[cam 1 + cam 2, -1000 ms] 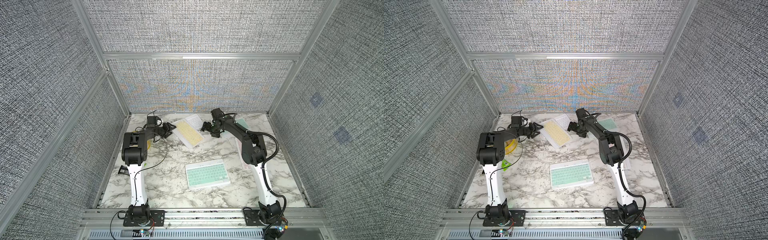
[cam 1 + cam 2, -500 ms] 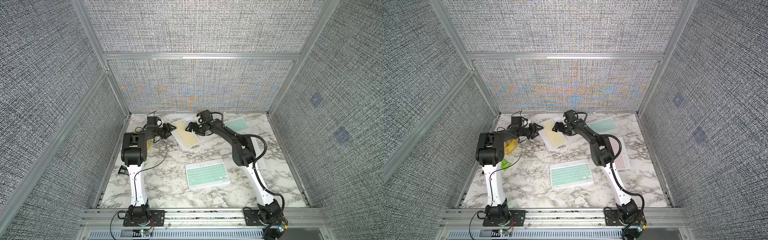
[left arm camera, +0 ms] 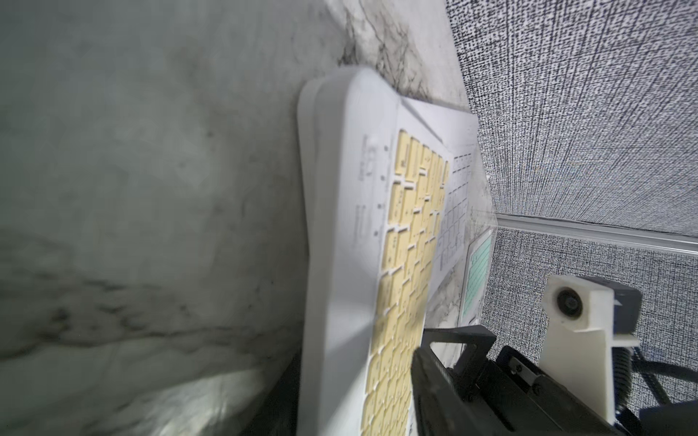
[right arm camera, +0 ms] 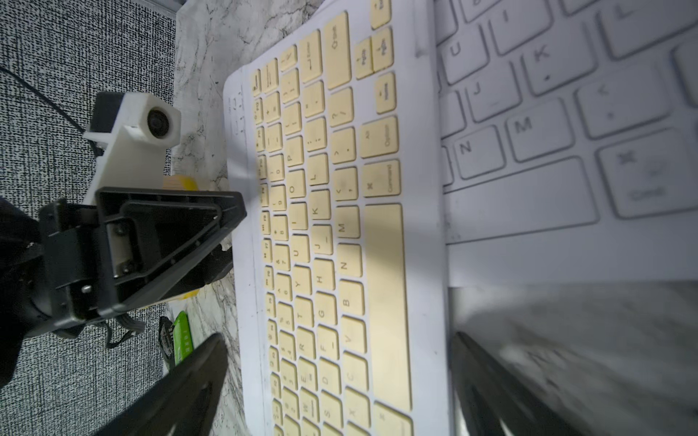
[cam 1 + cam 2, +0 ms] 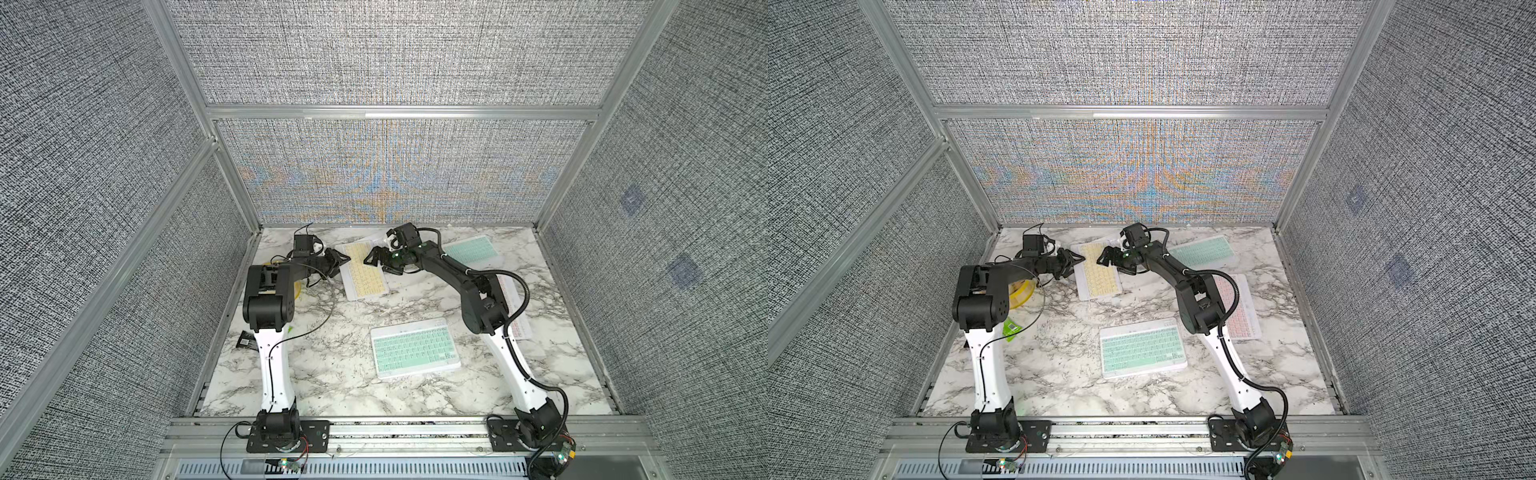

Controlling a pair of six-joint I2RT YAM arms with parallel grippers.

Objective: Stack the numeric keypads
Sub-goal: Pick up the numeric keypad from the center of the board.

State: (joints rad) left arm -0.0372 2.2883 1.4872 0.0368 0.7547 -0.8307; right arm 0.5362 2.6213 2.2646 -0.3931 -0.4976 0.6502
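Left jaws: at yellow keypad (image 5: 365, 276) long edge, grip cannot be told.
Right jaws: spread wide, over same keypad.
Yellow keypad: overlapping white keypad (image 4: 566, 113), far side of desk (image 5: 332, 353).

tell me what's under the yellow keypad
A white-keyed keypad lies partly under the yellow keypad, sticking out past its spacebar side. Its covered part is hidden, so whether anything else lies beneath cannot be told.
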